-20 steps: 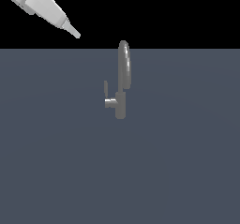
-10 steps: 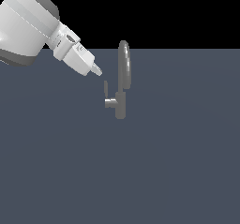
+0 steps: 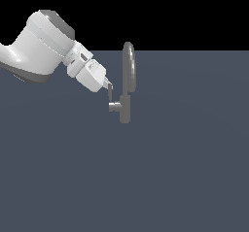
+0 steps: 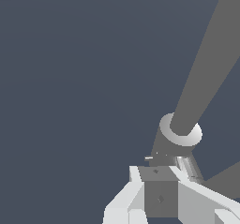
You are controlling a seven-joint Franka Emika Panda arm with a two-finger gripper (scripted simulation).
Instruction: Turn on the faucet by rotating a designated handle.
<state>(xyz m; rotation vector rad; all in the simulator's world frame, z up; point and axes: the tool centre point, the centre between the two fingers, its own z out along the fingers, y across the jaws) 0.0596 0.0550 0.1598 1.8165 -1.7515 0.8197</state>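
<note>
Here the gripper [image 3: 109,86] sits right at the top of the handle [image 3: 110,96], on the exterior view's left of the faucet [image 3: 126,83]. Fingers look drawn close together around or against the lever, but contact is hidden, so whether it grips cannot be told. Faucet stands alone on the dark grey floor [image 3: 185,177], roughly mid-surface, well away from every edge. In the wrist view the grey stub and collar [image 4: 180,131] lie just past the fingers [image 4: 140,195]. Judging by look: rigid metal, smooth, likely slippery, hinged on its stub, light to turn. Best hold is the lever's free tip, pushing sideways for leverage, not the arched spout [image 3: 129,66].
</note>
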